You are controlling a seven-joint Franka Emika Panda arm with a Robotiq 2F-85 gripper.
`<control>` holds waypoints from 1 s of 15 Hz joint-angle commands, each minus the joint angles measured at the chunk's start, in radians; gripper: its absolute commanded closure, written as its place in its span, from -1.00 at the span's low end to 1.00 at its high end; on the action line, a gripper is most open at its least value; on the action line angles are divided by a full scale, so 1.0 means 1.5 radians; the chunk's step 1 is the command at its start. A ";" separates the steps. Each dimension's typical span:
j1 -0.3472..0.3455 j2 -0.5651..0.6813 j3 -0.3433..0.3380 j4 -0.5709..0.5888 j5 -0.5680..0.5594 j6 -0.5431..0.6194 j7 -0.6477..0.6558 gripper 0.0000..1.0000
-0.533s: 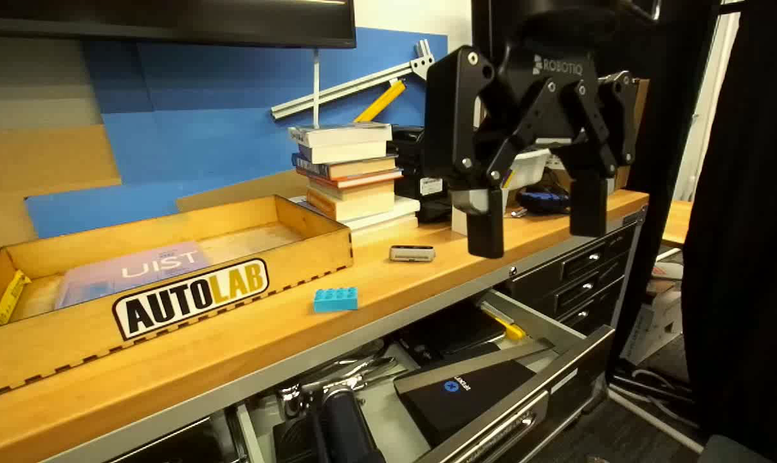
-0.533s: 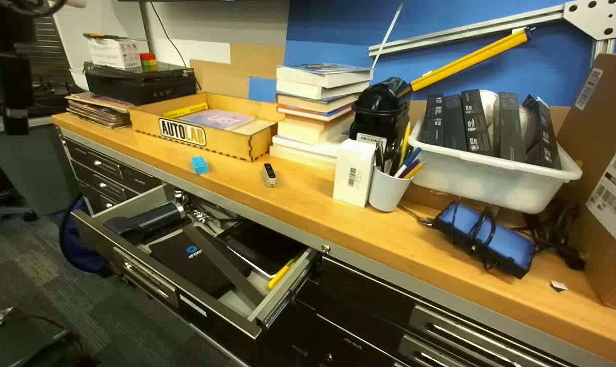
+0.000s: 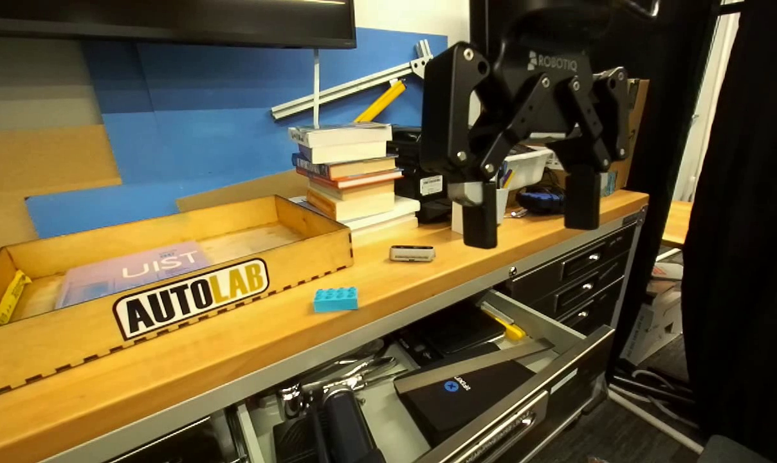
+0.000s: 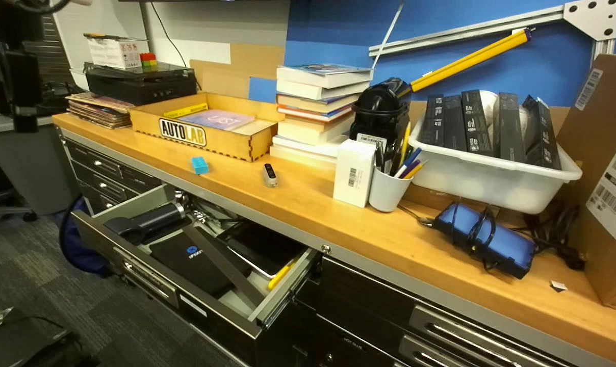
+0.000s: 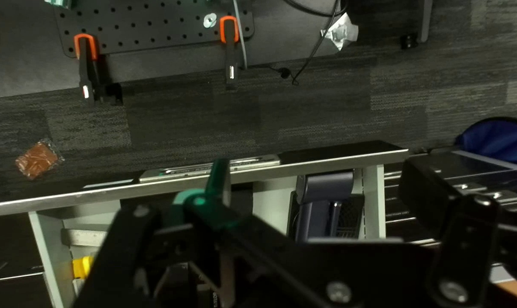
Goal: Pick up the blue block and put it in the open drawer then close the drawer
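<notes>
The blue block [image 3: 336, 300], a small studded cyan brick, lies on the wooden bench top between the wooden tray and the front edge. It also shows in an exterior view [image 4: 199, 165]. It is out of view in the wrist view. The drawer [image 3: 565, 366] is pulled open below the bench top; it shows in both exterior views [image 4: 101, 237] and in the wrist view [image 5: 348, 161]. My gripper [image 3: 531, 225] is open and empty, in the air above the level of the bench top and apart from the block. In an exterior view only part of it [image 4: 25, 92] shows.
A wooden AUTOLAB tray [image 3: 311, 257] stands behind the block. A small grey block [image 3: 412, 253] lies beside it. A book stack [image 4: 318, 112], pen cup [image 4: 389, 189] and white bin [image 4: 491, 178] stand further along. The drawer holds a dark tool [image 5: 325, 201] and black boxes.
My gripper has shifted slightly, up and left in an exterior view, while staying open. The blue block and the drawer have not moved.
</notes>
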 commanded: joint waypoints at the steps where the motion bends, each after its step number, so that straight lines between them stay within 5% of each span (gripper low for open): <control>1: -0.043 0.131 -0.002 0.081 -0.040 0.098 -0.014 -1.00; 6: -0.045 0.333 -0.008 0.214 -0.086 0.196 -0.017 -1.00; 15: 0.009 0.652 -0.030 0.482 -0.133 0.189 0.003 -1.00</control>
